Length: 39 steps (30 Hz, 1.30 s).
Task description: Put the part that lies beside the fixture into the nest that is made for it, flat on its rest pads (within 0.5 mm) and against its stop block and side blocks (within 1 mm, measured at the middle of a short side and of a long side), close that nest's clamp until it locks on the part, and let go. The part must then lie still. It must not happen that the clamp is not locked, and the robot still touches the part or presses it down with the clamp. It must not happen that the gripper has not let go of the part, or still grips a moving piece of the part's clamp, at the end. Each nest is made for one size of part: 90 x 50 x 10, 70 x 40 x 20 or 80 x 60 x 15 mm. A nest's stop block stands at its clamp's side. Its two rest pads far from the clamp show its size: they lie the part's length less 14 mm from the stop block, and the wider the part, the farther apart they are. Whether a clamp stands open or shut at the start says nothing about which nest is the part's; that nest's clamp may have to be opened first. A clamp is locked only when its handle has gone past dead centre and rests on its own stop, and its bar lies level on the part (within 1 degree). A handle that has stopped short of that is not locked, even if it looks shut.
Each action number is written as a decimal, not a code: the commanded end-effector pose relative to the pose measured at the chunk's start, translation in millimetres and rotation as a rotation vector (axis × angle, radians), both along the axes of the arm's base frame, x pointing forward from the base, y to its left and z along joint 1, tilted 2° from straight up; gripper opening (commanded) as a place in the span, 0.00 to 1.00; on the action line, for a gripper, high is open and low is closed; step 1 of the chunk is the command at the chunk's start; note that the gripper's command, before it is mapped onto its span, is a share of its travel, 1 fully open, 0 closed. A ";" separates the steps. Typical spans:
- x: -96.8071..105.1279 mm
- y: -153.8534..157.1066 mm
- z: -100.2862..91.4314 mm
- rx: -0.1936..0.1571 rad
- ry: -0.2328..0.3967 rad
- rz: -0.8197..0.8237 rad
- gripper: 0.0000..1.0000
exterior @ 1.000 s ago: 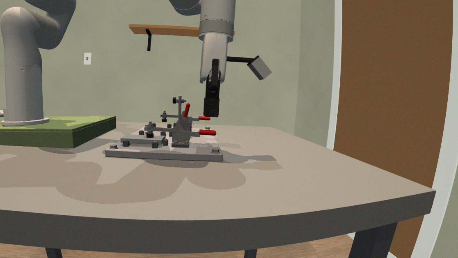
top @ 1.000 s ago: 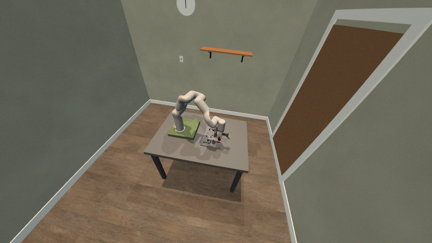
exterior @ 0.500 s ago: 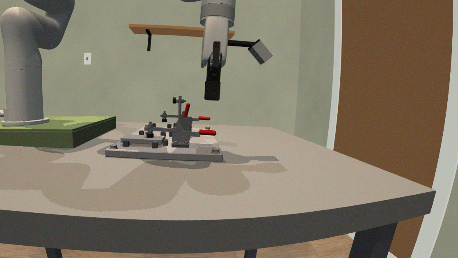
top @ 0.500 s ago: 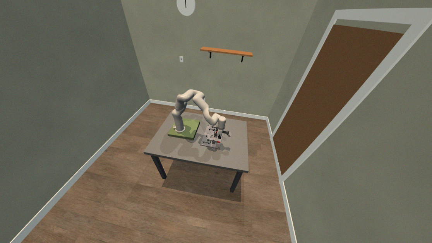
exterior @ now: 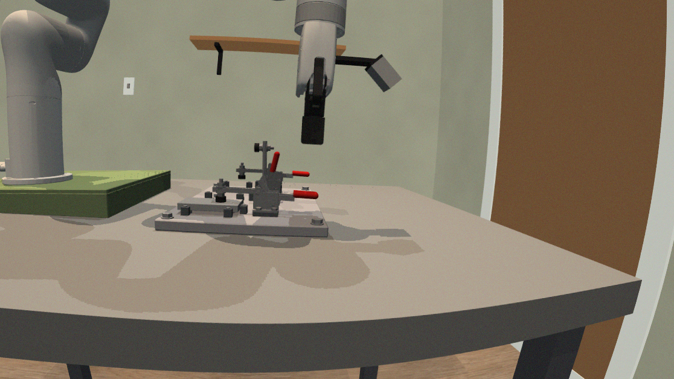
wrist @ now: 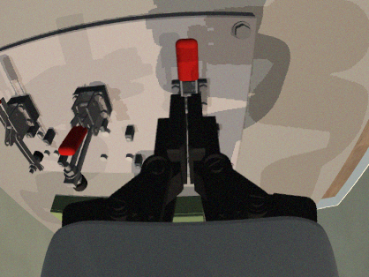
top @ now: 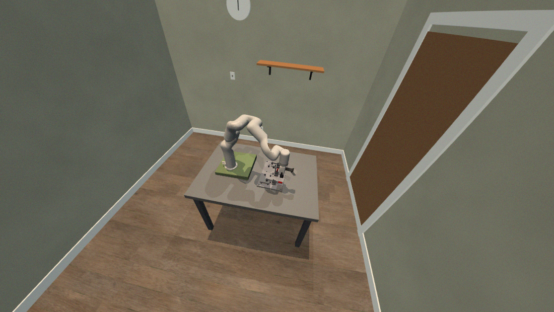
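Jaws (exterior: 313,142) together, empty, upper centre of exterior view; part (exterior: 207,204) sits in near nest, lower left of centre, under clamp pad; I'd guess stiff, smallish-heavy, slippery metal, best pinched mid long sides if regripping's needed.

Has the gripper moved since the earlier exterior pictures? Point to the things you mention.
Yes: the gripper (top: 281,175) (exterior: 312,143) (wrist: 187,113) has risen, its tip now farther above the red handles (exterior: 305,194) (wrist: 187,60).
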<state>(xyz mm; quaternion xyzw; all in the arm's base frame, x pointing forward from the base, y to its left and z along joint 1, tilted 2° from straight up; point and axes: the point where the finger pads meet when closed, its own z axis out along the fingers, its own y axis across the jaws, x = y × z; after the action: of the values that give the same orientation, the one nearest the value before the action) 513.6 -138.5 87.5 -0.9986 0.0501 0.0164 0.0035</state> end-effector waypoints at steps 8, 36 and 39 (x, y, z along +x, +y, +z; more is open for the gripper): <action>1.4 -0.4 1.9 -0.001 -0.004 0.000 0.00; 1.4 -0.4 1.9 -0.001 -0.004 0.000 1.00; 1.4 -0.4 1.9 -0.001 -0.004 0.000 1.00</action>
<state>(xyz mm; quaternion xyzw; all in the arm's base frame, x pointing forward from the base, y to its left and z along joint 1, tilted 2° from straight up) 513.6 -138.5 87.6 -0.9986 0.0501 0.0164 0.0035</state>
